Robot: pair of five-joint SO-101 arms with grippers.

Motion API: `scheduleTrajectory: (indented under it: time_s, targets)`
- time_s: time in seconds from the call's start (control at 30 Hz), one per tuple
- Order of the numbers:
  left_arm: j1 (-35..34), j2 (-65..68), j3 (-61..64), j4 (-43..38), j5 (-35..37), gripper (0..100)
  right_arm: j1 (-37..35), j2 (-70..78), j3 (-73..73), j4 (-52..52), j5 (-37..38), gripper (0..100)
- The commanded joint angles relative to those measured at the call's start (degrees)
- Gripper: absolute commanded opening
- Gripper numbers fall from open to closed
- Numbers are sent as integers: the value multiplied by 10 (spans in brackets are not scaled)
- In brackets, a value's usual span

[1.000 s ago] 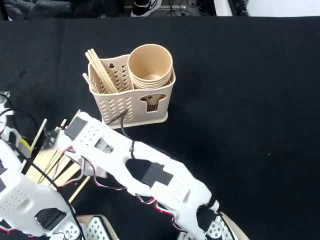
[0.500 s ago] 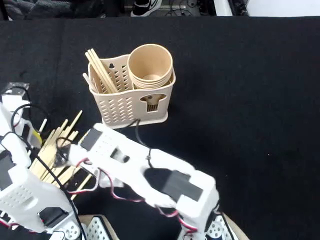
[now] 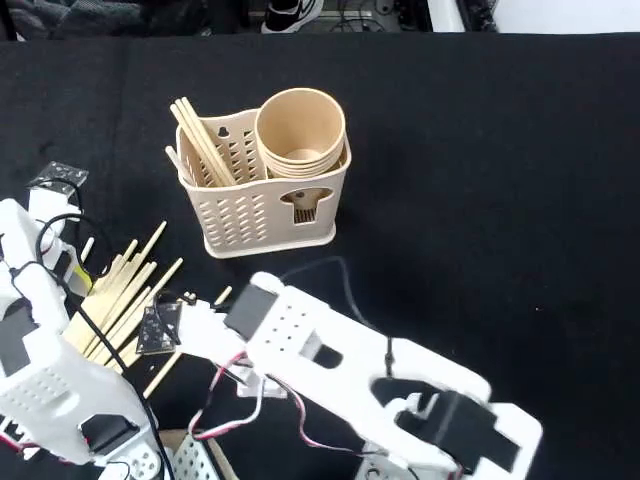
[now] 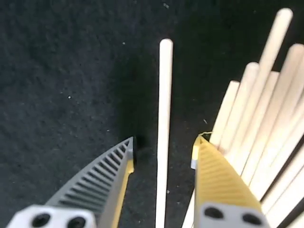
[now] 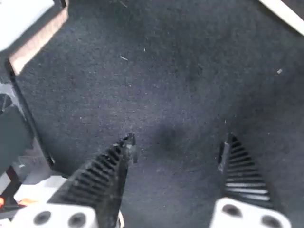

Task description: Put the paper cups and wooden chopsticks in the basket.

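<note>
The beige slotted basket [image 3: 262,207] stands at the back centre, holding stacked paper cups [image 3: 300,128] and several wooden chopsticks [image 3: 203,143]. A loose pile of chopsticks [image 3: 122,295] lies on the black cloth to its front left. My left gripper [image 3: 72,262] sits at the pile's left edge. In the left wrist view the left gripper [image 4: 164,147] is open, with one chopstick [image 4: 164,104] lying between its fingers and the pile [image 4: 266,123] beside the yellow finger [image 4: 216,175]. My right gripper [image 3: 158,327] hovers by the pile's front right. It stands open [image 5: 179,142] over bare cloth.
Black cloth [image 3: 480,200] covers the whole table, with wide free room to the right of the basket. The right arm's white body [image 3: 350,370] stretches across the front. One chopstick end [image 5: 285,12] crosses a corner of the right wrist view.
The right arm has drawn back toward the front right, uncovering the chopstick pile. The left arm has shifted farther back along the pile's left edge.
</note>
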Motion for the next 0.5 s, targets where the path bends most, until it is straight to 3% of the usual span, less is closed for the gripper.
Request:
scheduleTrajectory:
  time_s: [0.0,0.1,0.47]
  targets:
    - [16,51,-20,-5,-1,123,-2,-33,2,-3,-21,283]
    - [17,53,-44,42,-1,22,-2,-33,2,-3,-25,283]
    - [22,31,-172,252,0,29,-2,-36,0,-7,-25,283]
